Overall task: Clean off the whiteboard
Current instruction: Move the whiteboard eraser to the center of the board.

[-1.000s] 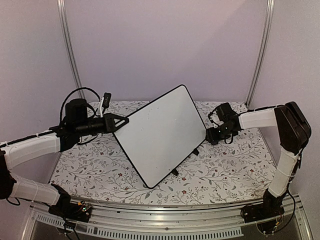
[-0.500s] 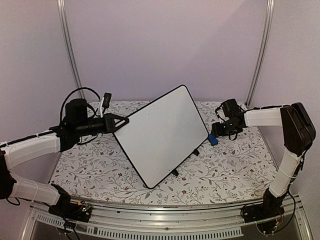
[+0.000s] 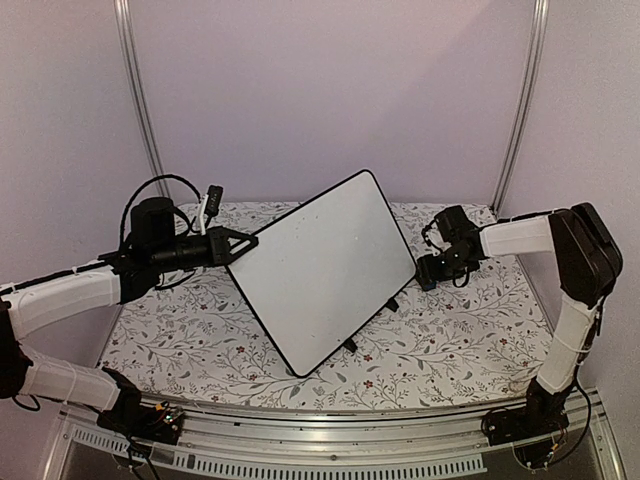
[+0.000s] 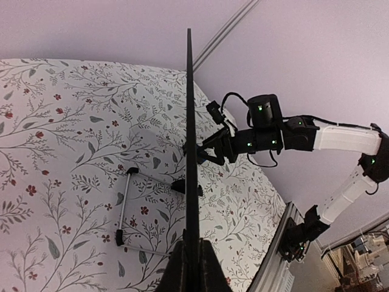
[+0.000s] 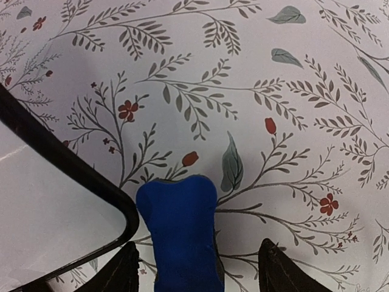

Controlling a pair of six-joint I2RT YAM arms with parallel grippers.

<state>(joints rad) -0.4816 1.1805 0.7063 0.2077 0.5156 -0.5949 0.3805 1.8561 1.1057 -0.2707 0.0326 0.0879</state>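
Observation:
The whiteboard (image 3: pixel 325 265), glossy white with a thin black frame, stands tilted on its feet mid-table; I see no clear writing on it. My left gripper (image 3: pixel 243 243) is shut on its left edge. The left wrist view shows the board edge-on (image 4: pixel 189 121) between the closed fingers (image 4: pixel 191 267). My right gripper (image 3: pixel 428 272) is low by the board's right corner, open. In the right wrist view a small blue eraser (image 5: pixel 182 237) lies on the cloth between the spread fingertips (image 5: pixel 200 271), nearer the left one, beside the board's corner (image 5: pixel 42 201).
A floral tablecloth (image 3: pixel 450 340) covers the table. The board's wire stand (image 4: pixel 130 207) with black feet rests on the cloth behind it. Metal posts (image 3: pixel 520 110) rise at the back corners, and an aluminium rail (image 3: pixel 330 450) runs along the near edge.
My right gripper had lifted up and to the right, leaving the blue eraser showing on the cloth. It has now come back down-left over the eraser. The left arm and board have not moved.

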